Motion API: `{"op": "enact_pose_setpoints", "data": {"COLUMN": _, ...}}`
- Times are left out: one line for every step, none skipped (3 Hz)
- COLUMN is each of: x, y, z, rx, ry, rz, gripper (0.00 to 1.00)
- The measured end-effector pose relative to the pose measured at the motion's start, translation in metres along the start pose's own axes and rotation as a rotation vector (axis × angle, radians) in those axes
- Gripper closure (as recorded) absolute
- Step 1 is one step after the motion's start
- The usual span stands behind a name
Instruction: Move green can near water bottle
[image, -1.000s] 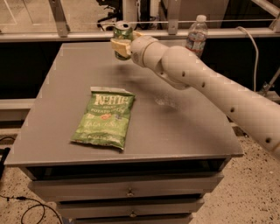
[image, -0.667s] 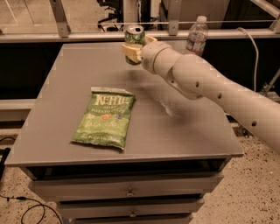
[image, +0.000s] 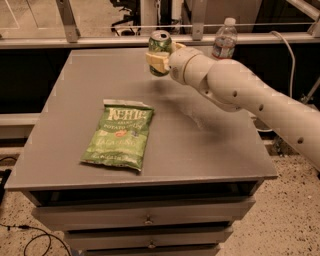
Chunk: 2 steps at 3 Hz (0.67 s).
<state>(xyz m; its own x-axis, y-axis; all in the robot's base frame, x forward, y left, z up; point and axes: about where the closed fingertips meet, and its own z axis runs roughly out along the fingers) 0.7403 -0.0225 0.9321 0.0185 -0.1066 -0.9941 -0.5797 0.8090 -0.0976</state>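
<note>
The green can (image: 160, 46), light green with a silver top, is held upright in my gripper (image: 161, 59) above the far middle of the grey table (image: 75, 90). The gripper's pale fingers (image: 153, 60) are shut around the can's lower half. The can is lifted off the surface; its shadow lies on the table beneath it. The water bottle (image: 224, 41), clear with a white cap and a paper label, stands at the table's far right edge, to the right of the can. My white arm (image: 250, 95) reaches in from the right and hides the bottle's base.
A flat green Kettle chip bag (image: 118, 135) lies on the table's left front part. A rail (image: 100, 40) runs behind the table's far edge. Drawers (image: 145, 220) sit under the tabletop. A cable (image: 287, 60) hangs at the right.
My gripper has carried the can to the right along the table's far edge, closer to the water bottle. The chip bag and the bottle have not moved.
</note>
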Motion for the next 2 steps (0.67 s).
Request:
{"op": "enact_pose_setpoints", "data": {"x": -0.004, "y": -0.029, "z": -0.037, "rx": 0.017, "ry": 0.034, "rz": -0.027, "gripper": 1.00}}
{"op": "enact_pose_setpoints", "data": {"x": -0.012, "y": -0.064, "z": -0.093, "rx": 0.038, "ry": 0.055, "rz": -0.041, "gripper": 1.00}}
